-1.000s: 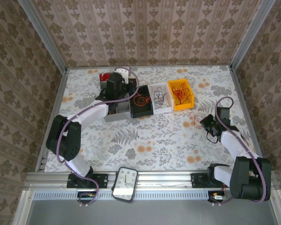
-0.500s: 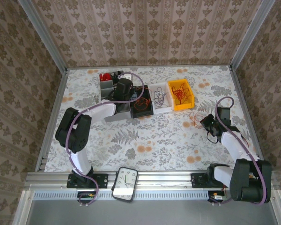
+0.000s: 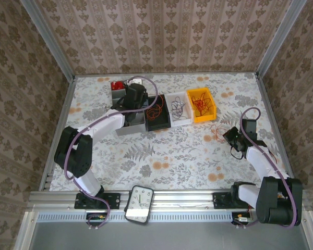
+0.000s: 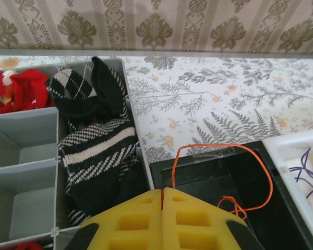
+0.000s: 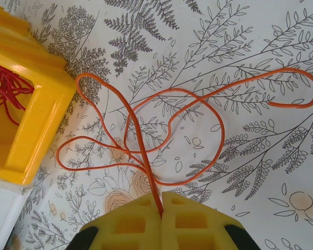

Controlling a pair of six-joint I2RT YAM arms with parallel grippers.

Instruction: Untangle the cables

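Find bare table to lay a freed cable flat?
Widest bare patch: table centre, between bin row and arm bases. Narrower strip behind the yellow bin, to the far wall. Crowded: grey organizer, black bin, white bin side by side, left gripper pinching an orange wire there; looped orange cable right of them, in the right gripper.

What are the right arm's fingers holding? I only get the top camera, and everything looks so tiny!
Observer: On the right wrist camera, the right fingers are shut on a looped orange cable that lies on the table beside the yellow bin.
Operator: And the left ones?
Observer: The left fingers pinch a second orange cable, which arcs over the black bin.
Operator: What's in the grey box next to it?
Observer: A black-and-white striped sock lies in one compartment of the grey organizer.
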